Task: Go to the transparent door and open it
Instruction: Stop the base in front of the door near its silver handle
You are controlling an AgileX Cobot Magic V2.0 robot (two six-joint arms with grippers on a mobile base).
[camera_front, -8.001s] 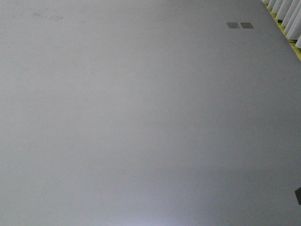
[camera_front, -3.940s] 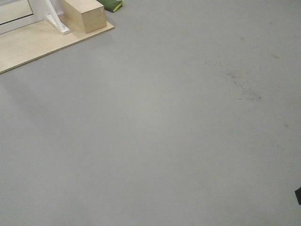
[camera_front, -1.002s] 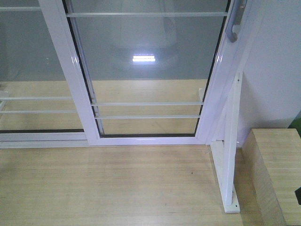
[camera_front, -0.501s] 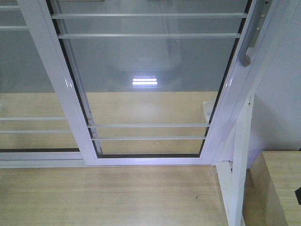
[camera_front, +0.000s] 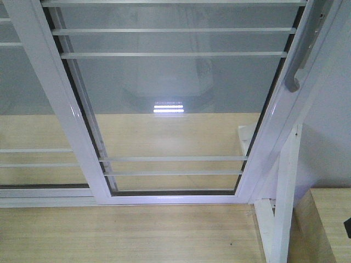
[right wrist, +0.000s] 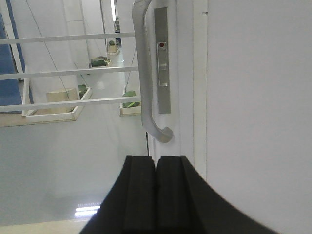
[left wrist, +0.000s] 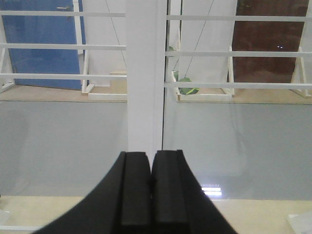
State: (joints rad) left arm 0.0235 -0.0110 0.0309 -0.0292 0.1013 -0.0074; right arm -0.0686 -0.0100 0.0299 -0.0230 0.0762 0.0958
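Note:
The transparent door [camera_front: 175, 109] fills the front view: clear glass in a glossy white frame with thin white horizontal bars. Its curved grey pull handle [camera_front: 300, 60] is on the right stile. In the right wrist view the handle [right wrist: 146, 83] hangs just above and ahead of my right gripper [right wrist: 156, 163], which is shut and empty. My left gripper [left wrist: 150, 158] is shut and empty, facing the door's white left stile [left wrist: 144, 73] with glass either side.
A second white-framed glass panel without a handle [camera_front: 27, 126] stands to the left. A slanted white frame post [camera_front: 282, 203] and a wooden block [camera_front: 329, 224] are at the lower right. The pale wooden base board [camera_front: 126, 233] lies below the door.
Over the earlier frames the view swung from bare grey floor to the door. In the last second the door has come closer and its handle has shifted down and right in view.

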